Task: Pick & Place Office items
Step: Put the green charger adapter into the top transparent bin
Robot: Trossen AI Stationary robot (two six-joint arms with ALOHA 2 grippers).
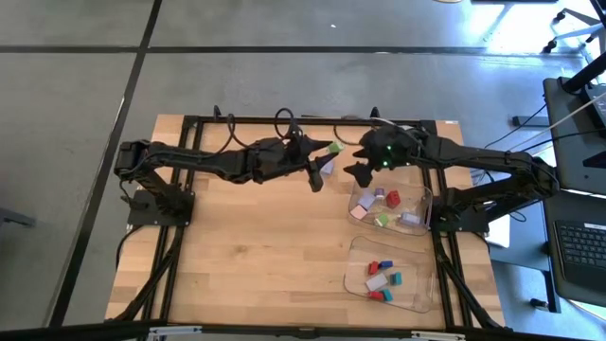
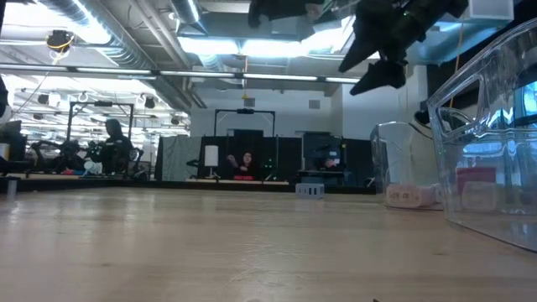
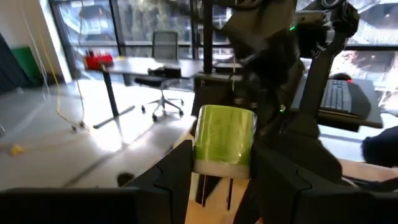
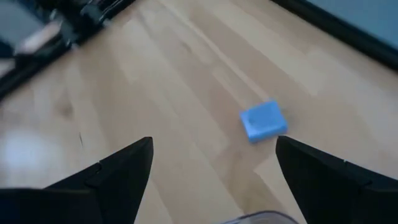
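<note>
Left gripper (image 3: 222,163): clamped on green piece (image 3: 224,137), table's 12 o'clock. Right gripper (image 4: 212,163): spread wide, empty, above blue piece (image 4: 263,121), at its 3 o'clock.

**Q:** where are my arms at rn?

**A:** Both are reaching toward the table's far middle. My left gripper (image 3: 221,168) is raised and clamped on a green piece. My right gripper (image 4: 211,165) faces it, fingers spread wide, holding nothing, angled down.
</note>
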